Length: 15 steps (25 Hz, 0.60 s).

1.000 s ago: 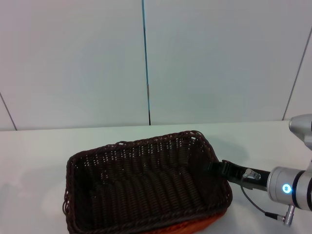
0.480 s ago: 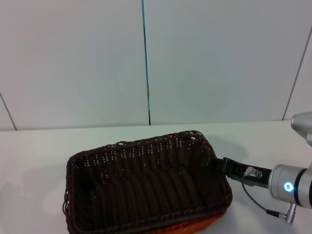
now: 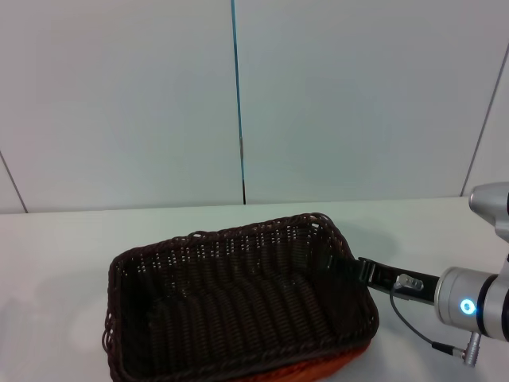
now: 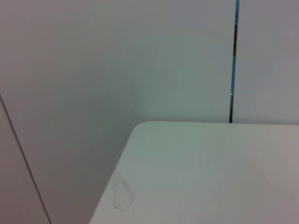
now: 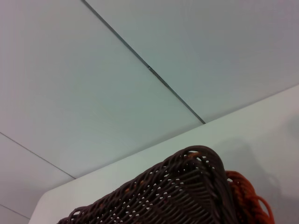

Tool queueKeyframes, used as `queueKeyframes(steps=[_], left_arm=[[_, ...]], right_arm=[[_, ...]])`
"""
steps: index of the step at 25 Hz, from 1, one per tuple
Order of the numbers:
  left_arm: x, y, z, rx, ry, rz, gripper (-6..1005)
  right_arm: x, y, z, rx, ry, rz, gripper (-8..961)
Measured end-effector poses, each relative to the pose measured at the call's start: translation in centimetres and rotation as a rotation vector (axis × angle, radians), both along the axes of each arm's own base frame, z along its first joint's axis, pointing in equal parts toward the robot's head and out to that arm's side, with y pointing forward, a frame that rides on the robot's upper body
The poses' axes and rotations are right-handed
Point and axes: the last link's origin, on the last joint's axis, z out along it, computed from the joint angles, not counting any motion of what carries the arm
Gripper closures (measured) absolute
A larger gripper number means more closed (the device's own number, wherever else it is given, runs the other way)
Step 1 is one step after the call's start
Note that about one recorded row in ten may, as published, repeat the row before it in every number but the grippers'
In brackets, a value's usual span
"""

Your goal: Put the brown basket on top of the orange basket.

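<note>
The brown basket (image 3: 238,302) sits inside the orange basket (image 3: 334,368), of which only a strip shows under its near right corner. From the right, my right gripper (image 3: 350,269) reaches in and is open at the brown basket's right rim. In the right wrist view a corner of the brown basket (image 5: 177,191) fills the lower part, with the orange basket's (image 5: 245,193) braided rim peeking out beside it. My left gripper is out of view; its wrist camera shows only a table corner and wall.
The white table (image 3: 64,255) runs back to a pale panelled wall (image 3: 238,95). The table's corner (image 4: 140,128) and its edge show in the left wrist view. A cable (image 3: 413,330) hangs under my right wrist.
My right gripper has shifted slightly up and toward the basket along its right rim. The baskets have barely moved.
</note>
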Motion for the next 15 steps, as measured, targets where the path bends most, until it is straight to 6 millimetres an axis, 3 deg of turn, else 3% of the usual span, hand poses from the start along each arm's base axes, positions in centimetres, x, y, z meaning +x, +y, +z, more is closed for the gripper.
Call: queueKeyframes(steps=[5,15], left_arm=[[0.01,0.04,0.05,0.0,0.001,-0.001,110],[-0.15,-0.14,0.09,0.008,-0.005,0.006,111]], right_arm=[[-0.15,0.0,0.11,0.014,0.01,0.019,137],[-0.53,0.37,0.97,0.054,0.008,0.071,99]])
